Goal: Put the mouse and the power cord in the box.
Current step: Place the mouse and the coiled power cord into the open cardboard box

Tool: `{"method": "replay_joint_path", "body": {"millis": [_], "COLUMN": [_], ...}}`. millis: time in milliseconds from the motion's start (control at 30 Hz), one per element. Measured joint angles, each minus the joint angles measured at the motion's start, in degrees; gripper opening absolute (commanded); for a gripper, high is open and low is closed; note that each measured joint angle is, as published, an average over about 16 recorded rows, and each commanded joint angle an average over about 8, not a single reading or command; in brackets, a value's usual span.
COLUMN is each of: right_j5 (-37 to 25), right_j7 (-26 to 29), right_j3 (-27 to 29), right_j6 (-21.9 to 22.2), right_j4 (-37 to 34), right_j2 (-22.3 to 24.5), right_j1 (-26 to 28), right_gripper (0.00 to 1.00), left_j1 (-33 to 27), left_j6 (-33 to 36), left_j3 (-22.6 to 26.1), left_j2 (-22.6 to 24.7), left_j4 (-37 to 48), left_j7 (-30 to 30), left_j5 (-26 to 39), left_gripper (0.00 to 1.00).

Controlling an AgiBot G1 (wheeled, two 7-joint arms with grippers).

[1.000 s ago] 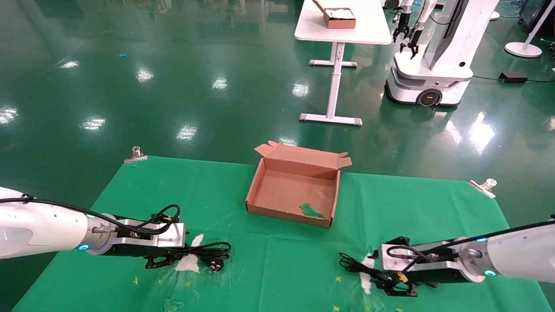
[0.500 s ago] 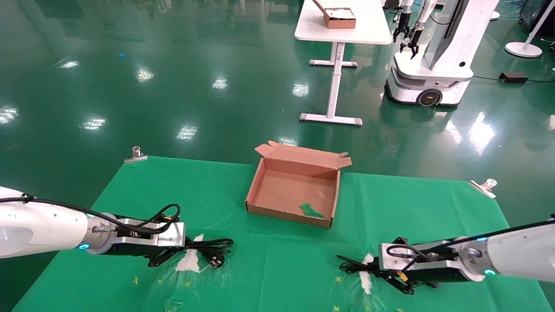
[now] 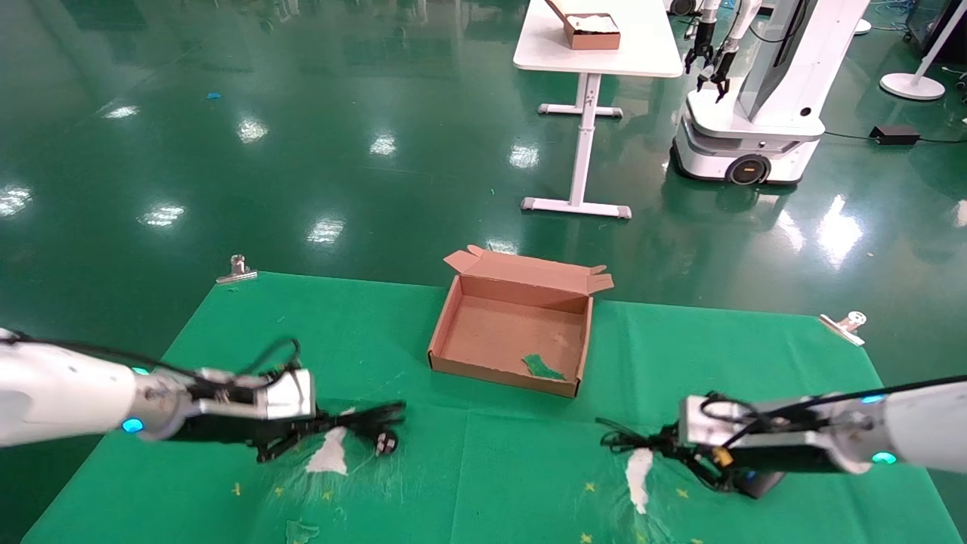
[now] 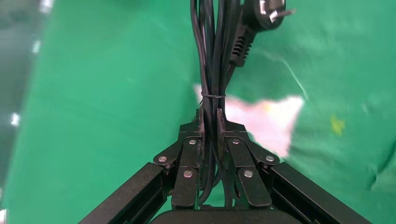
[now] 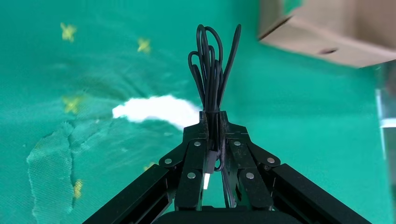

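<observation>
On the green cloth, near its front edge, the left gripper pinches the power cord and the right gripper pinches the mouse's cable, both short of the open box.

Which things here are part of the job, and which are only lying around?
Job: power cord in left gripper; mouse's bundled cable in right gripper; box, open.
Lying around: metal clips; far white table; another robot.
</observation>
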Motion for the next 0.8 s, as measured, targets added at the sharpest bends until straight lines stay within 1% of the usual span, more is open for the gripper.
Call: {"method": "replay_joint_path", "body": {"millis": [233,467,667,733,800], "right_j5": [1.0,0.4,0.1,0.3,0.6], "right_j7": [0.7,3.1,4.6,4.5,4.2], "right_j3": [0.8,0.5,0.4,0.5,0.8], "right_j6": [-3.3,-4.8,-3.0,-1.4,1.1], "right_j4": [2.4,6.6,9.5,9.7,9.6], "right_j2": [2.8,2.9,-0.4,-2.2,-4.3], "right_j1": [4.7,10.7,14.2,14.6,14.8], "right_gripper": [0.00,0.00,0.00,0.00,0.00], "left_j1": [-4.7,-9.4,-12.2,-12.8,-13.3], "left_j6": [6.5,10.7,9.5,8.1,6.2], "left_j3": [-3.5,-7.0,-9.4,-10.0,-10.4], "left_j2": [-2.5,-2.9,-0.9,0.2,1.3], "left_j4": [3.2,5.6,5.9,5.6,5.1], "left_j7": [-8.3,-16.9,-22.3,-23.4,-24.3], "left_j5": [-4.9,-9.9,-13.3,-14.2,-14.9], "left_gripper": [0.00,0.00,0.00,0.00,0.00]}}
